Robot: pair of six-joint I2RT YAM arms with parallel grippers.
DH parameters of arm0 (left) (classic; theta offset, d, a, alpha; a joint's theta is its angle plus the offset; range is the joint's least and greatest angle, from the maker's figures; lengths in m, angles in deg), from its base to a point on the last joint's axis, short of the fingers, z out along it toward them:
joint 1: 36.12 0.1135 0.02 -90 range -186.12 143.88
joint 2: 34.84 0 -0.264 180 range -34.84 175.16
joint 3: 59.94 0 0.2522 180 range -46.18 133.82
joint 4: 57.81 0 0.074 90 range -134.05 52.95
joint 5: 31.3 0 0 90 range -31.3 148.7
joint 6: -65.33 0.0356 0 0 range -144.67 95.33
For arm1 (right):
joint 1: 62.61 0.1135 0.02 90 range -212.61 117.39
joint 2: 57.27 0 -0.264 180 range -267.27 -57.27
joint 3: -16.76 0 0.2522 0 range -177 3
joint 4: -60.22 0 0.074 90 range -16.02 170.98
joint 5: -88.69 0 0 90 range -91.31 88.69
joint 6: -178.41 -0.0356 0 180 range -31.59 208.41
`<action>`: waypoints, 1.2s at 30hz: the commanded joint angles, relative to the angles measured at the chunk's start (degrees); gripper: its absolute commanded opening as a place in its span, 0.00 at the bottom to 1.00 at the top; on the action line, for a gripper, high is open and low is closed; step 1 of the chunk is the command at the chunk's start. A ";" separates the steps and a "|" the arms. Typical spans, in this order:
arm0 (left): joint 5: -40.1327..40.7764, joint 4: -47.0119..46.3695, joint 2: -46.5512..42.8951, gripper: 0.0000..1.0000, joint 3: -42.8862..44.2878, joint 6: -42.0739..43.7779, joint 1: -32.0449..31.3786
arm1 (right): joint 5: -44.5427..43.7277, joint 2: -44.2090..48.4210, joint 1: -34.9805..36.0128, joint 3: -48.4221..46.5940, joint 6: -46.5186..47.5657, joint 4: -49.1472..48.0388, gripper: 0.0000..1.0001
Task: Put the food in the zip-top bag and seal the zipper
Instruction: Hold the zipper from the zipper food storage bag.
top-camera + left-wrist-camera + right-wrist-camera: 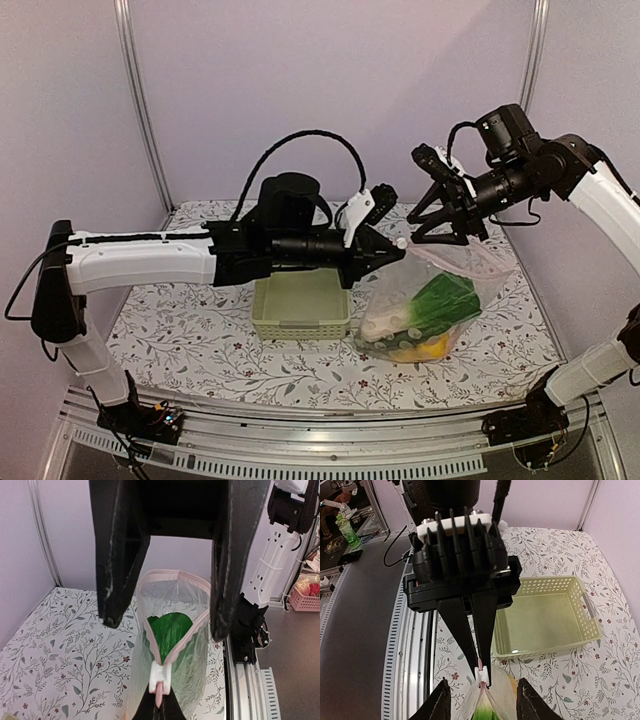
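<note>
The zip-top bag (440, 285) hangs between my grippers with its bottom on the table. The food is inside: a green leafy piece (442, 298), a yellow piece (430, 348) and a white stem (385, 325). The zipper (192, 625) is a pinkish strip with a white slider (161, 676). The mouth gapes open beyond the slider. My left gripper (160, 696) is shut on the zipper's end just behind the slider (482, 672). My right gripper (485, 695) is open, one finger on each side of the bag's mouth, and shows from the left wrist (164, 629).
The pale green lattice basket (300, 305) stands empty just left of the bag, under the left arm. The metal rail (330, 425) runs along the near table edge. The cage posts (140, 100) stand at the back corners.
</note>
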 commanded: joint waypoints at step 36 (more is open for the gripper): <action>0.28 -3.49 -3.52 0.00 -2.45 1.72 -1.17 | -5.56 -3.88 4.87 0.08 1.66 1.71 0.18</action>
